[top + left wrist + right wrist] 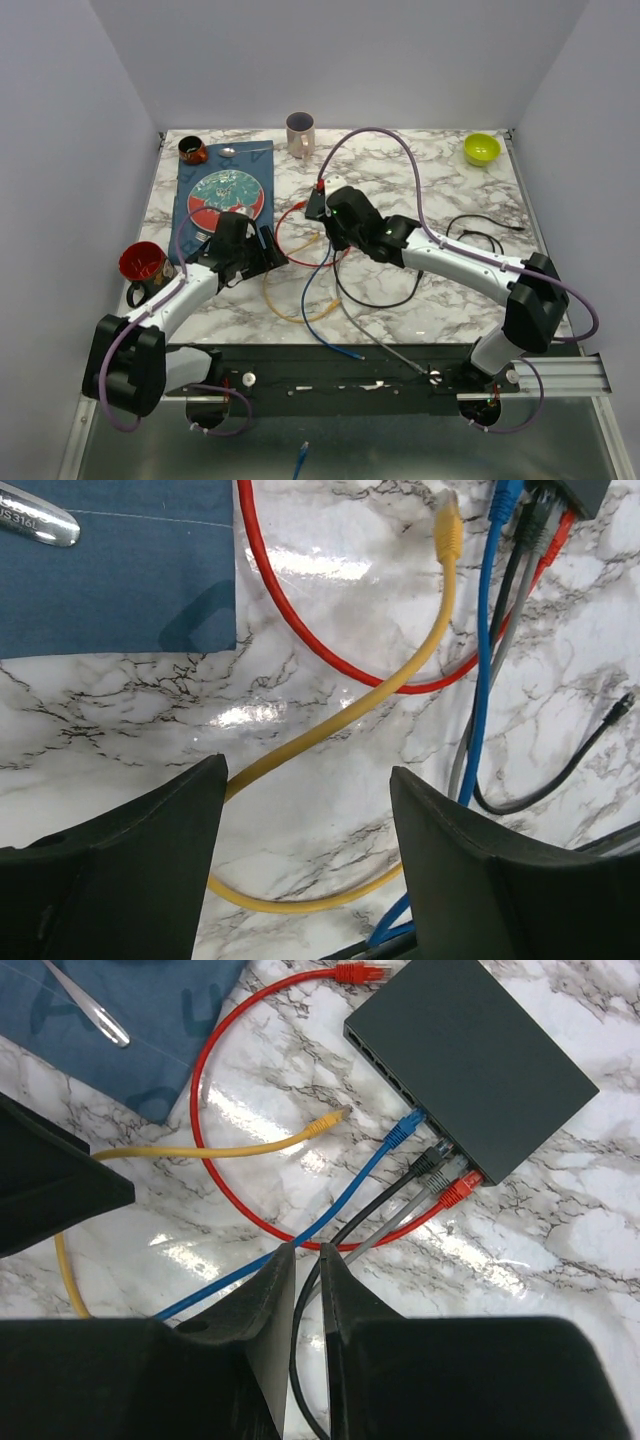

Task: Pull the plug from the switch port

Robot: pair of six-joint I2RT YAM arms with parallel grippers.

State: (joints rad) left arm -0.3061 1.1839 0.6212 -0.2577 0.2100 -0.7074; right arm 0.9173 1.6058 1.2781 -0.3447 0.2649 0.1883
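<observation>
**Left.** A red mug (143, 262) stands at the table's left edge, beside the left arm. The left gripper (307, 770) is spread wide and grasps nothing. In its wrist view we see a yellow cable (340, 715) lying on the marble and crossing the gap between the two fingers. Behind this gripper lies a blue mat (255, 160) bearing a patterned plate (226, 195).

**Centre.** The yellow plug (327, 1122) lies loose on the marble, near the switch (480, 1060) but apart from its ports. The switch rests flat near the middle of the table, just right of the mat, with its port edge facing the arms. Four plugs sit in that edge side by side: blue (403, 1132), black (425, 1160), grey (441, 1179) and red (462, 1192). The red cable loops round, and its other end (358, 972) lies free at the switch's far corner.

**Right.** The right gripper (306, 1250) hangs above the switch with its jaws drawn almost together. We see only a narrow slit between them, and nothing is pinched there. A thin black cable on the table shows through the slit. At the far right corner sits a green bowl (482, 148).
</observation>
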